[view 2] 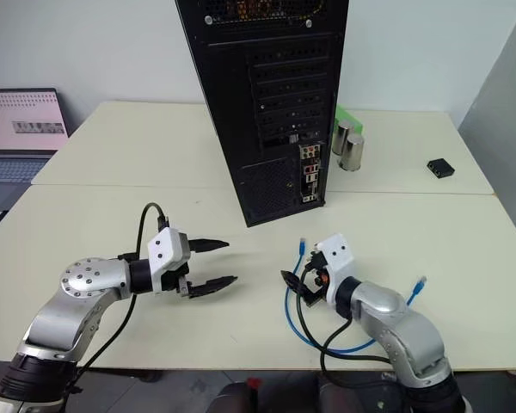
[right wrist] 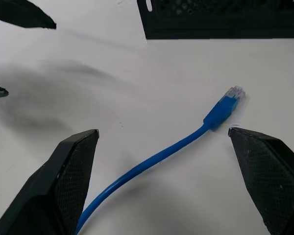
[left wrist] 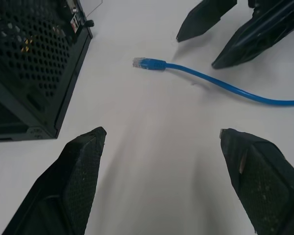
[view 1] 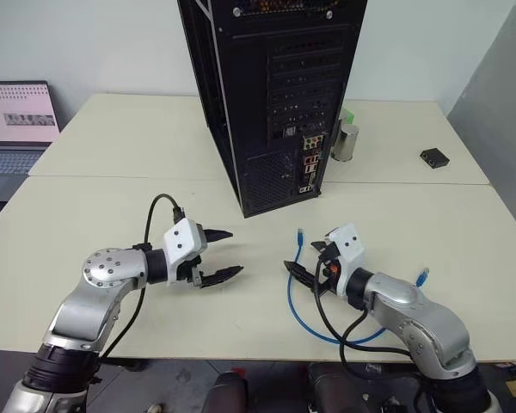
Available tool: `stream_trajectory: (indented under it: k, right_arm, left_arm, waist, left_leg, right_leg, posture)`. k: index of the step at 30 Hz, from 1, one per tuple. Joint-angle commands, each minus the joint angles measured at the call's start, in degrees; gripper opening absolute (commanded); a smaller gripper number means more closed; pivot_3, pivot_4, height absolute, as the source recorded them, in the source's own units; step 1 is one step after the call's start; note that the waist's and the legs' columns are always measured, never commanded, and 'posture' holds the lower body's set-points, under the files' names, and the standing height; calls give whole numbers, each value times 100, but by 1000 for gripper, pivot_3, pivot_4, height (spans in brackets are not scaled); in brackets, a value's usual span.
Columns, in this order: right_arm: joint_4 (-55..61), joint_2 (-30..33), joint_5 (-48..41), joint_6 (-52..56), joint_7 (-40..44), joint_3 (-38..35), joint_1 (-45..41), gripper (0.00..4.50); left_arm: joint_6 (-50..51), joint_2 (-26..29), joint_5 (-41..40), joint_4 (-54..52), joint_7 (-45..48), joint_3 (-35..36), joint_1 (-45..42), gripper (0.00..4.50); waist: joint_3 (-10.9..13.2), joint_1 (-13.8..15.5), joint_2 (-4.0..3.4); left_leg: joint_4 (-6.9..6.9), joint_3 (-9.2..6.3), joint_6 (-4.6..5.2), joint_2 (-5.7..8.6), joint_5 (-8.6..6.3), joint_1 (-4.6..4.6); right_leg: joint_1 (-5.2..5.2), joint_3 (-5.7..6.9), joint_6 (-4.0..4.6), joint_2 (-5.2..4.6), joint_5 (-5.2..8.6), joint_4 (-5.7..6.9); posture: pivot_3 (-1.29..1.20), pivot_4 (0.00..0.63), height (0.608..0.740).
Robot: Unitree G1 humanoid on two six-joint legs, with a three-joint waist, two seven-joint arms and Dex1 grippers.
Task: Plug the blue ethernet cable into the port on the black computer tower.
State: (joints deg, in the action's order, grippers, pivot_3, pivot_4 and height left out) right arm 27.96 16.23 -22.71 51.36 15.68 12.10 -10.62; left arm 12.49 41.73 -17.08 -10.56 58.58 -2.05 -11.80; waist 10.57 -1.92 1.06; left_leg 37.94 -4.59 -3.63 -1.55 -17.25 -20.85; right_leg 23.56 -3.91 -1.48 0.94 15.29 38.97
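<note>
- Cream tabletop [view 1: 86, 215] panels meet edge to edge under a pale wall; a laptop [view 1: 17, 129] with its screen lit sits at the far left.
- The black computer tower [view 1: 275, 95] stands upright near the middle, its perforated rear panel and stacked slot covers facing the robot. The port cluster [view 1: 310, 163] runs down the lower right of that panel; the ethernet socket itself is too small to tell apart.
- Right of the tower, the eye views show two metal cylinders [view 2: 351, 148], something green behind them, and a small black box [view 1: 433, 157] farther right.
- The blue ethernet cable [view 1: 303, 320] lies loose on the tabletop in a curve. One plug [view 1: 300, 233] points away from the robot toward the tower; the other plug [view 1: 422, 276] lies off to the right.
- The left tool [view 1: 224, 255] hovers above the tabletop with its fingers spread, holding nothing.
- The right tool [view 1: 303, 267] is also wide open, just beside the near plug, its fingers straddling the cable without closing on it.
- The right wrist view shows that plug's [right wrist: 228, 104] clear tip aimed toward the tower's base; the left wrist view shows it from the side, with the right tool's fingers [left wrist: 206, 18] beyond.
</note>
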Motion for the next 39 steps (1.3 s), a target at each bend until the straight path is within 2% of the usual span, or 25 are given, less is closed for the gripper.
stream_trajectory:
  k: [1, 4, 12, 14, 20, 25, 32, 39]
  right_arm:
    - [-109, -172, 39, 259, -195, -67, -171, 4304]
    - [-201, -285, 2, 423, -204, -60, -258, 3807]
    - [-407, -490, 186, 531, -287, -6, -454, 1935]
    - [-406, -496, 201, 553, -294, 8, -489, 1598]
    - [-275, -389, 143, 619, -181, -48, -582, 54]
    - [44, 223, 68, 513, 456, 155, -762, 9]
    - [653, 1735, -14, 66, 2030, 588, -1102, 9]
    - [706, 2077, -202, 45, 2590, 514, -1196, 9]
  left_arm:
    - [-121, -17, -87, -69, 145, -3, -91, 3989]
    - [-158, -39, -65, -71, 197, -32, -94, 3989]
    - [-224, -93, -14, 17, 251, -68, -153, 3989]
    - [-258, -97, 2, 71, 257, -78, -180, 3989]
    - [-419, -108, 48, 309, 312, -97, -304, 3989]
    - [-584, -90, 62, 596, 542, -160, -498, 3989]
    - [-927, -58, 211, 1203, 1024, -368, -1040, 3989]
    - [-898, -45, 150, 1196, 1552, -630, -1309, 3989]
  waist:
    - [0, -1, 0]
    - [0, -5, 0]
    - [0, -13, 0]
    - [0, -14, 0]
    - [0, -14, 0]
    - [1, -10, -1]
    - [1, -13, -1]
    - [1, -10, 0]
  left_leg:
    - [0, 0, 0, 0, 0, 0]
    - [0, 1, 0, 0, 0, 0]
    - [-1, 0, 0, 0, 0, 0]
    - [-1, 0, 0, 0, 0, 0]
    - [-1, 0, 0, 0, 0, -1]
    - [0, -1, 1, 1, 0, -2]
    - [-1, -4, 1, 3, -1, -4]
    - [0, -4, 2, 2, -1, -5]
  right_leg:
    - [0, -1, 0, 0, 0, 0]
    - [1, -1, 0, 0, 0, 0]
    - [1, 0, 0, 1, 0, 0]
    - [1, 1, 0, 1, 0, 0]
    - [2, 1, 0, 1, 0, 0]
    - [2, 3, 0, 0, 0, -1]
    - [1, 9, -1, 1, 1, -3]
    - [1, 9, -1, 1, 1, -3]
  posture:
    - [0, 150, 740]
    - [0, 150, 740]
    - [0, 150, 740]
    - [0, 150, 740]
    - [0, 150, 740]
    - [0, 150, 740]
    - [0, 150, 740]
    - [0, 150, 740]
